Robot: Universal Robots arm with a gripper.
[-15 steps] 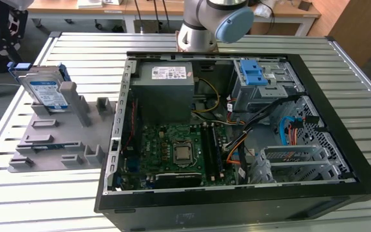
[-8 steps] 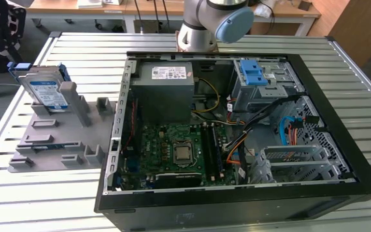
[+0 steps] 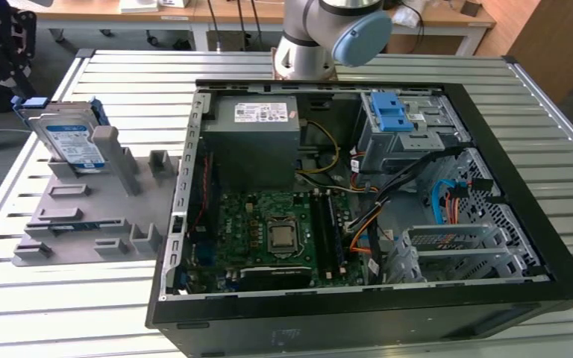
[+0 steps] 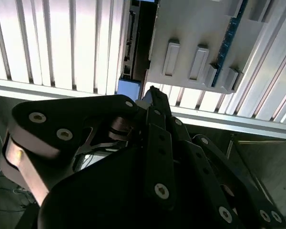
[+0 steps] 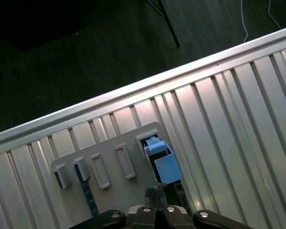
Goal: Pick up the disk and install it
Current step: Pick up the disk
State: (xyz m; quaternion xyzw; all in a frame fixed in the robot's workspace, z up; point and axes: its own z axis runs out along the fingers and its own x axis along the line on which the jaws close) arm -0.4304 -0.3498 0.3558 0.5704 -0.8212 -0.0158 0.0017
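The disk (image 3: 72, 142) stands upright in a slot at the far end of a grey holder (image 3: 87, 216), on the exterior view's left. It is silver-grey with a white-and-blue label and a blue bracket. My gripper (image 3: 8, 74) hangs just beyond it, near the table's edge. In the first wrist view the gripper (image 5: 156, 191) is shut, its tip close over the disk's blue bracket (image 5: 164, 164) without holding it. In the second wrist view the shut gripper (image 4: 152, 93) sits beside the disk's blue corner (image 4: 129, 88).
An open black computer case (image 3: 366, 313) fills the middle of the slatted metal table (image 3: 117, 67). It holds a power supply (image 3: 257, 134), a motherboard (image 3: 277, 231) and a metal drive cage (image 3: 401, 130) with light-blue tabs. The holder (image 5: 109, 157) carries another blue-edged board (image 5: 86, 191).
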